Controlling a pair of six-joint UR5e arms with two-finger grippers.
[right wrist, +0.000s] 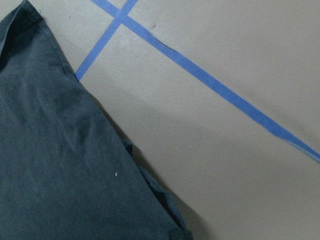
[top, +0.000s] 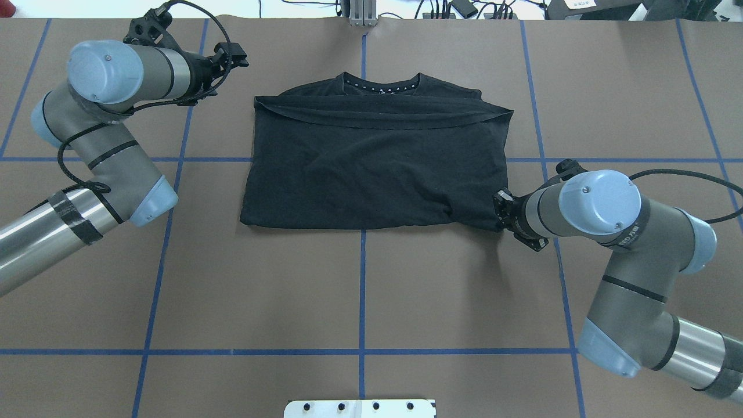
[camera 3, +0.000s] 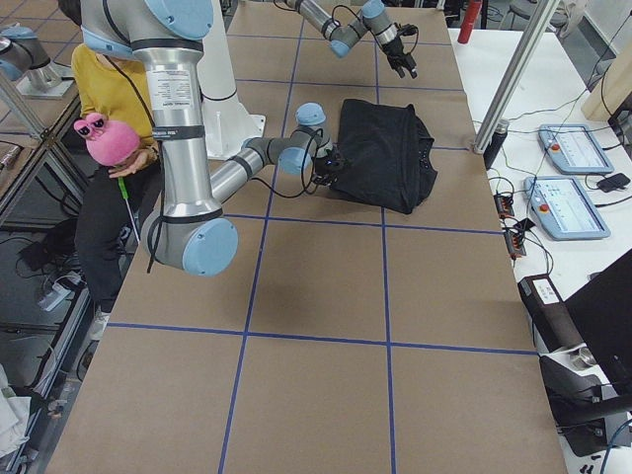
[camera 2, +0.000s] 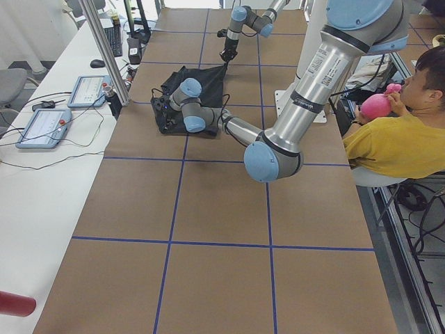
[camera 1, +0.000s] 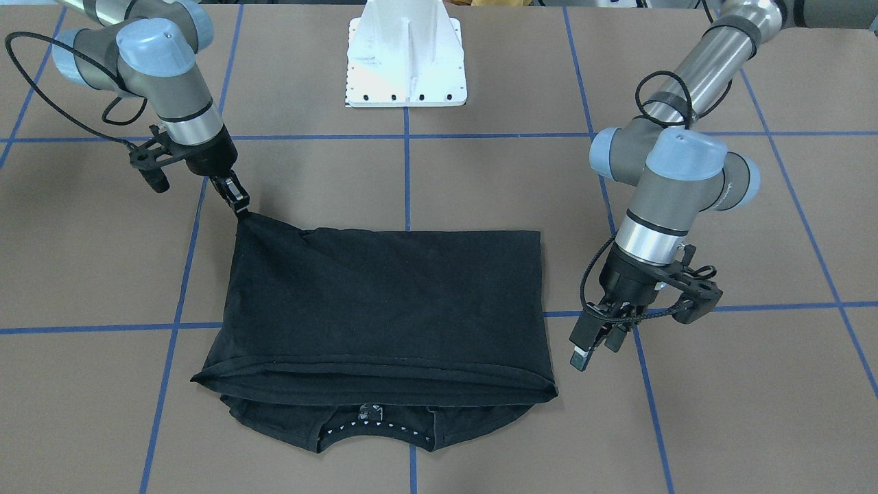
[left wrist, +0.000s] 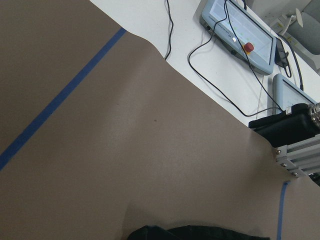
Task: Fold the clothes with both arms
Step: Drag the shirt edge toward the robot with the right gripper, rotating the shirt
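The black shirt (camera 1: 384, 295) lies folded on the table (camera 1: 480, 439), its long side running across. The right gripper (camera 1: 239, 200) pinches its near corner. The left gripper (camera 1: 595, 343) hangs spread and empty, close to the far opposite corner.

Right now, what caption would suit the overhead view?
Right tool pinches the folded black T-shirt by its corner; left tool hangs free beside it.

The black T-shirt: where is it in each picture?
Front-facing: T-shirt centre, collar lowest.
Overhead: T-shirt upper centre, collar topmost.
Exterior left: T-shirt far, upper middle.
Exterior right: T-shirt upper middle.
Left wrist: probably T-shirt, sliver, bottom edge.
Right wrist: T-shirt lower left.
Landmark: white stand, opposite the collar, fixed views only.
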